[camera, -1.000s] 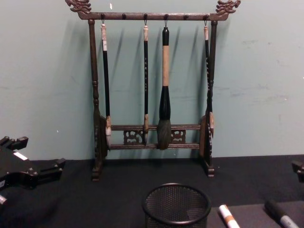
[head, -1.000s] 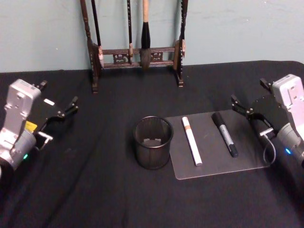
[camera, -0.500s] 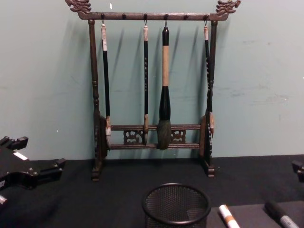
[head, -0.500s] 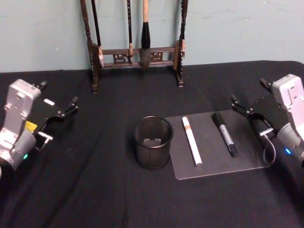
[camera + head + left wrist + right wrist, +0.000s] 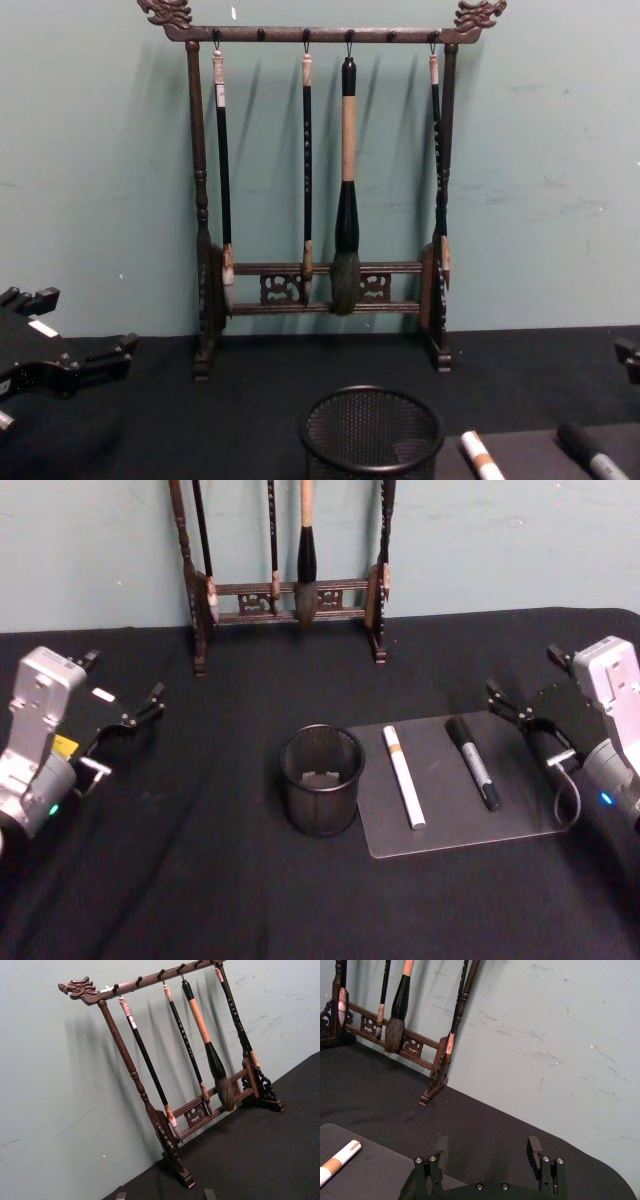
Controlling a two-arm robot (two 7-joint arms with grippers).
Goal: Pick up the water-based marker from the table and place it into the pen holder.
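Note:
The pen holder, a round black mesh cup, stands at the table's middle, and its top shows in the chest view. Just right of it, a grey mat carries two markers: a white one with an orange band and a black one with a grey label. Which of them is the water-based marker I cannot tell. My left gripper hovers open at the far left, holding nothing. My right gripper is open beyond the mat's right edge, a short way from the black marker.
A tall dark wooden brush rack with several hanging brushes stands at the back against the teal wall. Black cloth covers the table, with open room in front and to the left of the cup.

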